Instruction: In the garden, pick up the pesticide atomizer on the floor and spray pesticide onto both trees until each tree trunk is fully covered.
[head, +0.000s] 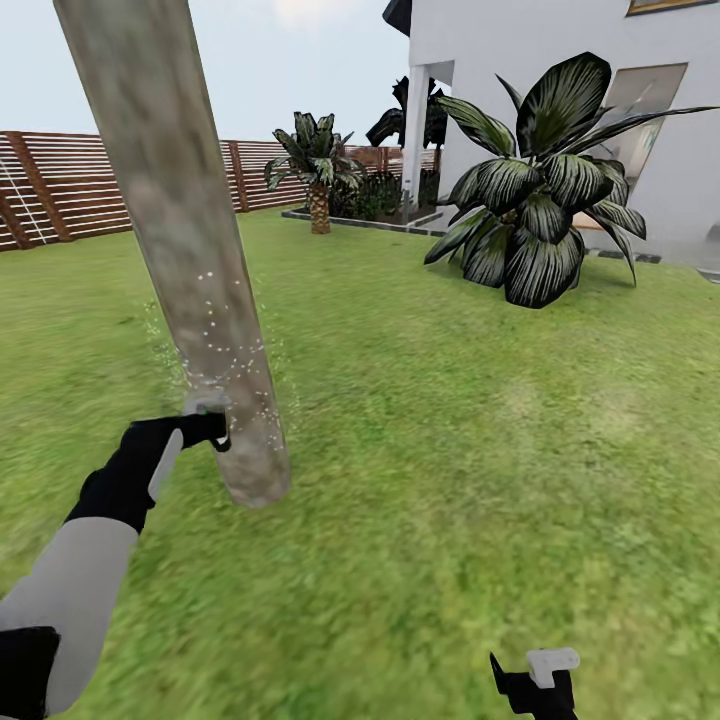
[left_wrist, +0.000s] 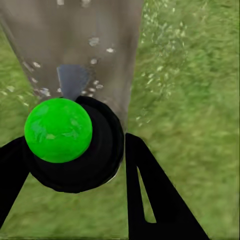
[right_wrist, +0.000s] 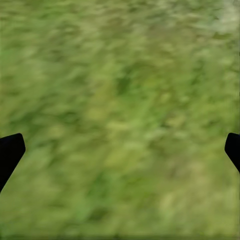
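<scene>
A thick, mottled grey-brown tree trunk (head: 190, 260) leans up from the lawn at the left. Whitish pesticide (head: 225, 350) specks dot its lower part and drift around it. My left gripper (head: 205, 428) sits right against the trunk near its base. In the left wrist view that gripper (left_wrist: 75, 142) is shut on the pesticide atomizer (left_wrist: 75, 150), a dark round body with a bright green cap and a grey nozzle. The nozzle points at the trunk (left_wrist: 75, 40), where pesticide (left_wrist: 95, 42) specks show. My right gripper (head: 535, 672) hangs low over grass, open (right_wrist: 120, 150) with nothing between its fingers.
Green lawn (head: 450, 450) stretches to the right and ahead. A big dark leafy bush (head: 540, 210) stands before the white house (head: 560, 60). A small palm (head: 318, 170) grows by the brown slatted fence (head: 60, 185) at the back.
</scene>
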